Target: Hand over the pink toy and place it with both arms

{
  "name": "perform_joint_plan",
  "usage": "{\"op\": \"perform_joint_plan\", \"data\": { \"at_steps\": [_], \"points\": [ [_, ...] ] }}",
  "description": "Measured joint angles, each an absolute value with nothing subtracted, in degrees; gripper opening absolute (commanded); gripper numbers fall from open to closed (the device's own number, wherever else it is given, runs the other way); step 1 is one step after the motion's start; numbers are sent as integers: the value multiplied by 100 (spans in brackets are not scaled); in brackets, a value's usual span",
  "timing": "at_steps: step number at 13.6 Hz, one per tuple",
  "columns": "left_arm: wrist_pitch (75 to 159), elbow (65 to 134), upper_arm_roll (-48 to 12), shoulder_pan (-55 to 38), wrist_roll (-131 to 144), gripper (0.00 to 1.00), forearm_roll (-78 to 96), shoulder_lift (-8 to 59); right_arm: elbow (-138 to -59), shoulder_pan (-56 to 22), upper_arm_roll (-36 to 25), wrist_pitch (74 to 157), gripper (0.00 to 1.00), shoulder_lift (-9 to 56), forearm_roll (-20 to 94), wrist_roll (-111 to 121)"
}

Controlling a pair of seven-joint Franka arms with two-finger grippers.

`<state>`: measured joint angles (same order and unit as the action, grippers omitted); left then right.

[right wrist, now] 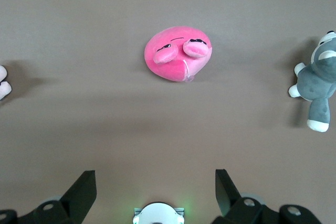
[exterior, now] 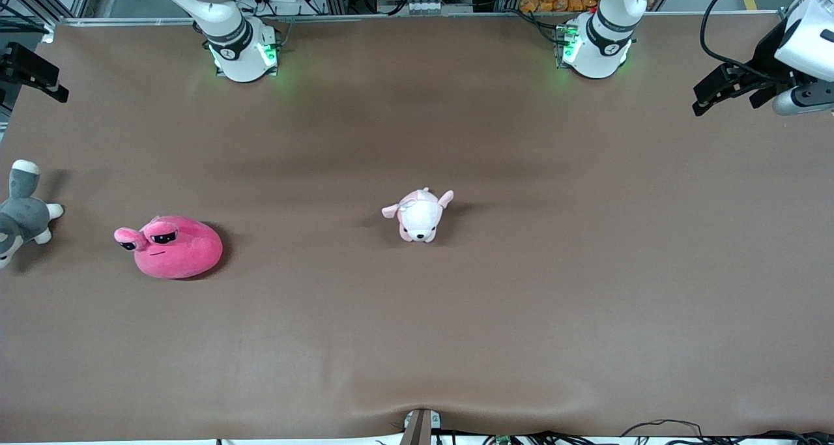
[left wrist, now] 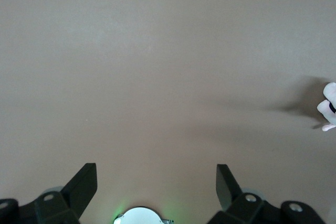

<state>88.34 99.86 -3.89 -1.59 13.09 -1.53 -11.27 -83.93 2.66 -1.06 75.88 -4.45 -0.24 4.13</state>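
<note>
The hot-pink rounded plush toy with two stalk eyes [exterior: 171, 246] lies on the brown matte-covered table [exterior: 456, 341], toward the right arm's end, untouched by either arm. Its fabric is smooth and its form a low dome; a thin mouth line runs beneath the black half-lidded eyes.

The front view shows all three toys at once. The small pale pink-and-white puppy plush [exterior: 420, 215] sits near the table's middle, well apart from the pink toy. The grey-and-white plush animal [exterior: 23, 214] lies at the edge of the right arm's end, partly cut off by the frame.

The right gripper [right wrist: 155, 186] appears in the front view only as a black part at the frame's edge, over the table's right-arm end. Its wrist view shows its black fingers [right wrist: 81, 190] spread apart and empty, with the pink toy [right wrist: 178, 53] and the grey animal [right wrist: 319, 81] on the table below.

The left gripper [left wrist: 156, 182] hangs over the edge of the left arm's end. Its wrist view shows its fingers [left wrist: 83, 184] likewise released and empty over bare table cover, with only a white sliver of the puppy plush [left wrist: 328, 107] at the frame's margin.

The table cover is even in tone, with a slight ripple at its edge nearest the front camera.
</note>
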Motion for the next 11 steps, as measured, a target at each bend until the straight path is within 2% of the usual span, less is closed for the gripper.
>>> {"op": "perform_joint_plan", "data": {
  "at_steps": [11],
  "points": [
    [8578,9733,-359,-29,996,100,-154,-958,-8254,275,-65,7643,100,-164,-368,416]
  ]
}}
